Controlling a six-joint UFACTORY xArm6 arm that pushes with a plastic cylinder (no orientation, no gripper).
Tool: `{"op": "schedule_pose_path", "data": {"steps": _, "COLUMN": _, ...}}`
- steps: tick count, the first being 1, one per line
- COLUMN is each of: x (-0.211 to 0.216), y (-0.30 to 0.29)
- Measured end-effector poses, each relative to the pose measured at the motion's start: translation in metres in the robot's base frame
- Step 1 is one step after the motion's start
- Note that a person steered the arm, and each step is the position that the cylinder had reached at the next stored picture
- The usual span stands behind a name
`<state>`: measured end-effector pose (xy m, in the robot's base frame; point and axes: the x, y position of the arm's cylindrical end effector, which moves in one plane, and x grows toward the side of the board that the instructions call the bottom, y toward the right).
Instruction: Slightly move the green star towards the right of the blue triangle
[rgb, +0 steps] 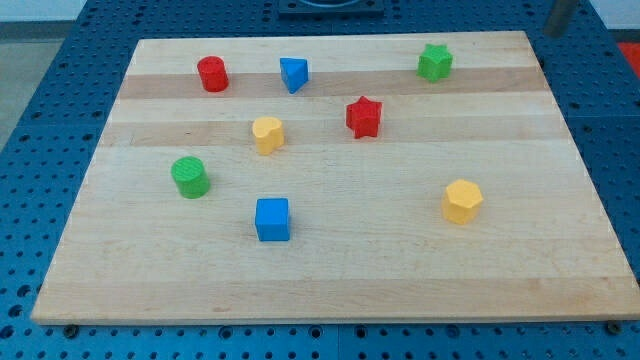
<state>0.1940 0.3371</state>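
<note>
The green star (434, 62) sits near the top right of the wooden board (560, 260). The blue triangle (293, 73) sits near the top edge, left of centre, well to the left of the star. A blurred rod shows at the view's top right corner, beyond the board's corner. My tip (553, 33) is up and to the right of the green star, apart from it and touching no block.
A red cylinder (212, 73) is left of the blue triangle. A red star (364, 116) lies between triangle and green star, lower down. Also on the board: a yellow block (267, 133), a green cylinder (190, 176), a blue cube (272, 219), a yellow hexagon (462, 200).
</note>
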Motion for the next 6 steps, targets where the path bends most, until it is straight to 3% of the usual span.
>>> {"op": "schedule_pose_path", "data": {"steps": 1, "x": 0.000, "y": -0.030}}
{"op": "schedule_pose_path", "data": {"steps": 2, "x": 0.000, "y": -0.112}}
{"op": "schedule_pose_path", "data": {"steps": 6, "x": 0.018, "y": -0.173}}
